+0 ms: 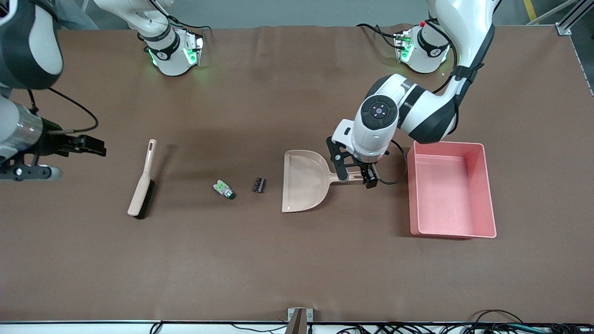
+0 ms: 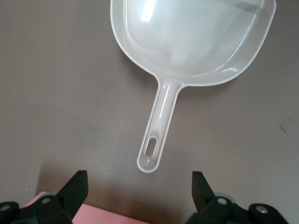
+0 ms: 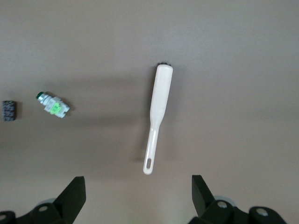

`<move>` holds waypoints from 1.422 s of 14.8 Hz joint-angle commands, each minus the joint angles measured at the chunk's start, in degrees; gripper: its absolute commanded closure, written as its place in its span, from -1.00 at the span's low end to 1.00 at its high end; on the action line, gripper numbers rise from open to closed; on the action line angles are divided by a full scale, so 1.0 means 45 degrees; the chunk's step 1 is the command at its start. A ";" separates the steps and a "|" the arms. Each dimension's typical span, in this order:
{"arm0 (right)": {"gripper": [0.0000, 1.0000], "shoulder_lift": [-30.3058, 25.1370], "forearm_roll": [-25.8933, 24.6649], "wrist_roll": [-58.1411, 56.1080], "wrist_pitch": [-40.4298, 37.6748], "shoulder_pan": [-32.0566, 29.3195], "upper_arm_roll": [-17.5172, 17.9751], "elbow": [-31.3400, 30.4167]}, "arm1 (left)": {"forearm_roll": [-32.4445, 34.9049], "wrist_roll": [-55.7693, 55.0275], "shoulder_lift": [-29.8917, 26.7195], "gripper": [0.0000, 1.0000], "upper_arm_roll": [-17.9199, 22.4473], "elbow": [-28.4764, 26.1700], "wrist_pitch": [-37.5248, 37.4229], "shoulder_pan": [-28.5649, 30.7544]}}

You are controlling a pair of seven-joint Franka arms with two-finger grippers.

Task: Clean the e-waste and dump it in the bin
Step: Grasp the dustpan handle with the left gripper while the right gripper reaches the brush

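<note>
A wide brown matte table cover (image 1: 260, 260) filled nearly the whole front view, faintly creased and evenly lit from above. Along its nearest edge ran a white strip with a small metal bracket (image 1: 300, 316) and tangled dark cables (image 1: 417, 328). A silver aluminium frame rail (image 1: 575, 16) stood over grey floor at one upper corner.

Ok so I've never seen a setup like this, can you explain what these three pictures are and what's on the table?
Two robot arms work at a brown table. The big picture looks down from across it; the other two come from cameras on each arm's wrist. The left gripper hangs open over the handle of a beige dustpan, holding nothing. The right gripper, also open and empty, is moving high up, off to one side of a beige brush. Between brush and dustpan lie two bits of e-waste: a white-and-green component and a small black block. A pink bin stands toward the left arm's end.
</note>
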 commanded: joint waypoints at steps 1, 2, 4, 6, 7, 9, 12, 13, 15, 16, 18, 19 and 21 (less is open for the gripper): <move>-1.00 -0.0333 -0.0150 -0.0048 0.2026 -0.0215 0.0043 -0.2432 | 0.0422 0.0222 0.0409 -0.94 -0.0061 0.0078 0.0661 -0.0205; -1.00 -0.0372 -0.0150 -0.0048 0.2905 -0.0390 0.0043 -0.3175 | 0.0403 0.0145 0.0527 -0.91 -0.0061 0.0078 0.0779 -0.0361; -1.00 -0.0373 -0.0150 -0.0048 0.4508 -0.0645 0.0043 -0.4330 | 0.0500 0.0105 0.0742 -0.90 -0.0041 0.0098 0.0897 -0.0616; -1.00 -0.0353 -0.0131 -0.0048 0.5914 -0.0685 0.0043 -0.5248 | 0.1084 0.0125 0.1112 -0.86 -0.0060 0.0117 0.1247 -0.0636; -1.00 -0.0353 -0.0131 -0.0029 0.6733 -0.0685 0.0043 -0.5775 | 0.1280 0.0125 0.1249 -0.83 -0.0061 0.0118 0.1423 -0.0675; -1.00 -0.0179 -0.0072 -0.0009 0.8530 -0.0704 0.0043 -0.6772 | 0.1457 0.0164 0.1581 -0.77 -0.0061 0.0098 0.1523 -0.0812; -1.00 0.0328 0.0026 0.0108 1.0973 -0.0685 0.0043 -0.8062 | 0.1516 0.0105 0.1913 -0.72 -0.0041 0.0195 0.1523 -0.1046; -1.00 0.0562 0.0026 0.0108 1.1637 -0.0704 0.0024 -0.8317 | 0.1536 0.0047 0.1973 -0.72 -0.0041 0.0196 0.1542 -0.1104; -1.00 0.1089 0.0026 0.0108 1.2772 -0.0782 0.0043 -0.8650 | 0.1613 0.0007 0.2148 -0.72 -0.0022 0.0331 0.1542 -0.1241; -1.00 0.1363 0.0026 0.0108 1.3086 -0.0860 0.0043 -0.8651 | 0.1769 0.0007 0.2265 -0.72 -0.0022 0.0390 0.1542 -0.1280; -0.92 0.1774 0.0045 0.0128 1.3770 -0.0880 0.0043 -0.8651 | 0.2004 0.0007 0.2422 -0.70 -0.0022 0.0430 0.1542 -0.1261; -0.82 0.1930 0.0045 0.0128 1.3908 -0.0880 0.0043 -0.8632 | 0.2024 0.0027 0.2480 -0.67 -0.0022 0.0507 0.1542 -0.1281; -0.61 0.1991 0.0103 0.0205 1.3929 -0.0880 0.0043 -0.8632 | 0.2335 0.0008 0.2637 -0.64 -0.0022 0.0683 0.1542 -0.1281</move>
